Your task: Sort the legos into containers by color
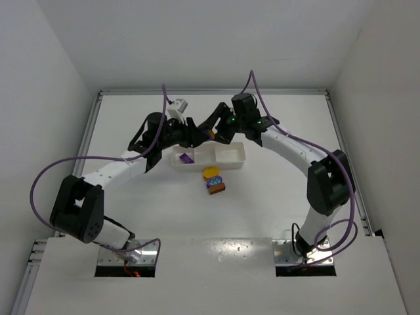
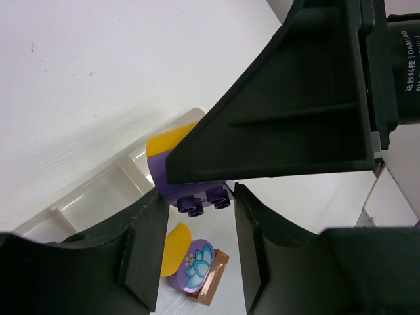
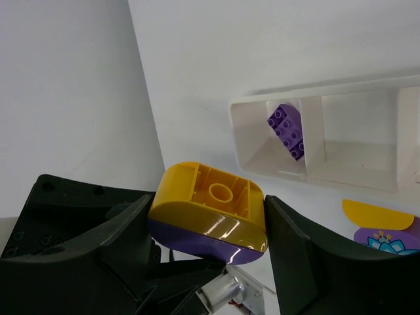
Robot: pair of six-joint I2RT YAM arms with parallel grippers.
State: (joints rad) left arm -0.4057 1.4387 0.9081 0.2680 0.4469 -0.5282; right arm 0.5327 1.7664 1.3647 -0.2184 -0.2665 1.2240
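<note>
Two claws meet: right claw [image 3: 207,220] clamped on a yellow-purple brick [image 3: 210,197], left claw [image 2: 200,243] straddles it, can't tell if gripping. Tray [image 1: 235,159] at their 6 o'clock.

A white table [image 1: 262,210] enclosed by white walls [image 1: 197,39].

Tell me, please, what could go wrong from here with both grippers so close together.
1. The right gripper holds a brick that is yellow on purple. Dropped whole, it would mix colours in one compartment of the tray.
2. The left gripper is close up against the brick. Pulling on it might flick one half out past the tray.
3. Both grippers crowd high up beside the tray and could knock it on the way down.
</note>
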